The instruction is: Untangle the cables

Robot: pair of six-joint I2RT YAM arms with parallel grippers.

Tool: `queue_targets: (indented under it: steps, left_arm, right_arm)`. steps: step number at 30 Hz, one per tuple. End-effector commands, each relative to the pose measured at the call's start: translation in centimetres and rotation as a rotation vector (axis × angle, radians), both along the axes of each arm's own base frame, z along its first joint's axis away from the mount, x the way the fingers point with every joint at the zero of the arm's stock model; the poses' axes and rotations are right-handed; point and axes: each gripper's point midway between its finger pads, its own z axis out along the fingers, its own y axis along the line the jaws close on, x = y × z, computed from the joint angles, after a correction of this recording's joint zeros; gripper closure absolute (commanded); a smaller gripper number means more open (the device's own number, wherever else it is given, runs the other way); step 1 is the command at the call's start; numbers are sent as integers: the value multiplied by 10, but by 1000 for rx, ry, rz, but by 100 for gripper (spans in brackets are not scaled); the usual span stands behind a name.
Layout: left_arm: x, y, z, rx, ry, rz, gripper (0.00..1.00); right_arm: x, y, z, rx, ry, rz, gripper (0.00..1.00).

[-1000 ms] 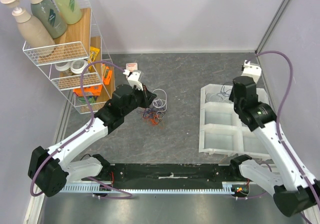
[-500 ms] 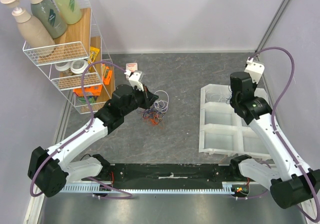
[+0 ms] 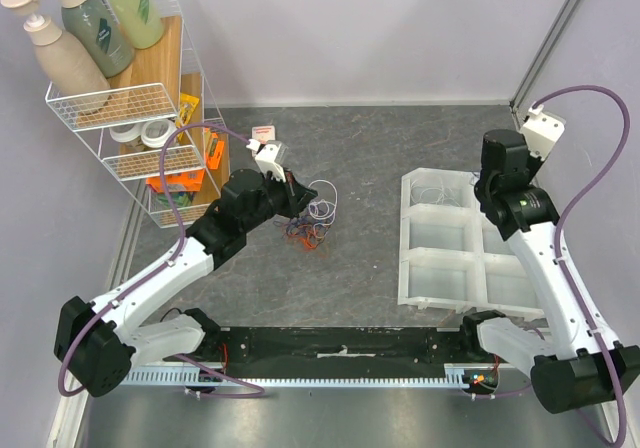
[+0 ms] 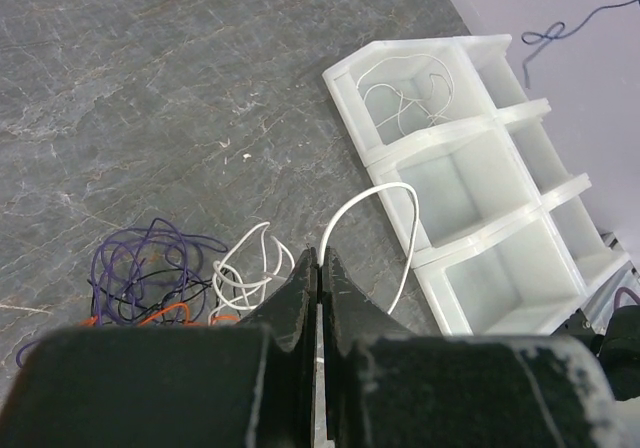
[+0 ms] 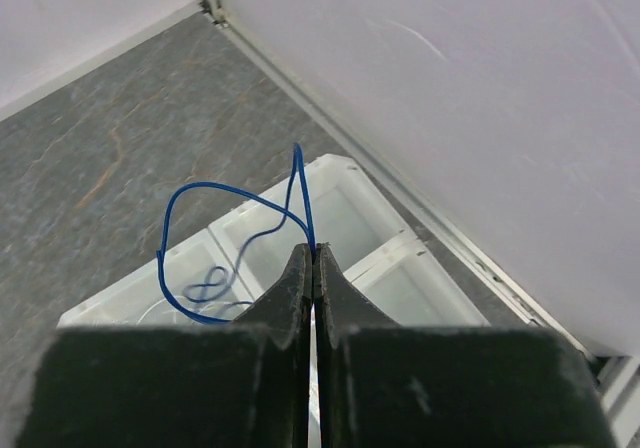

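The tangle of cables (image 3: 310,226), purple, orange-red, dark and white, lies on the grey table left of centre; it also shows in the left wrist view (image 4: 140,268). My left gripper (image 3: 304,196) sits over the tangle's far side, shut (image 4: 320,258) on a white cable (image 4: 385,190) that arches right toward the tray. My right gripper (image 3: 482,182) is raised over the tray's far compartments, shut (image 5: 313,253) on a dark blue cable (image 5: 200,193) that loops and hangs down to the left. That blue cable also shows in the left wrist view (image 4: 558,30).
A white compartment tray (image 3: 405,238) stands at the right; one far compartment holds a white cable (image 4: 405,93). A wire rack (image 3: 120,108) with bottles, tape rolls and orange items stands at the back left. Walls close in behind and at the right.
My right arm has risen and swung right toward the wall, carrying the blue cable up from the tray. The left arm has barely moved.
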Motion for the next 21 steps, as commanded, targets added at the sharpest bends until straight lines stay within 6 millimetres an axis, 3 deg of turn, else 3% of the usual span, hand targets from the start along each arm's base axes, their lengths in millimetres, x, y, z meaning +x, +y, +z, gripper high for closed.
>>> queue_targets:
  steps: [1,5,11,13,17,18,21]
  left_arm:
    - [-2,-4,19,-64,-36,-15,98]
    - [-3,-4,20,-68,-39,-18,98]
    - [-2,-3,19,-64,-41,-14,98]
    - [-3,-3,20,-67,-40,-18,98]
    - [-3,-4,18,-66,-37,-19,98]
    - [-3,-5,18,-66,-36,-22,98]
    - [-4,-6,18,-70,-33,-30,98]
  right_arm:
    - [-4,-22,-7,-41,-4,-113,100]
    - [7,-38,-46,-57,57,-155,100]
    - [23,-53,-136,104,197,-132,100]
    - [24,-52,-156,179,217,-108,100]
    - [20,-54,-176,259,250,-111,96]
    - [20,-56,-176,259,256,-114,91]
    - [23,-55,-171,221,292,-57,57]
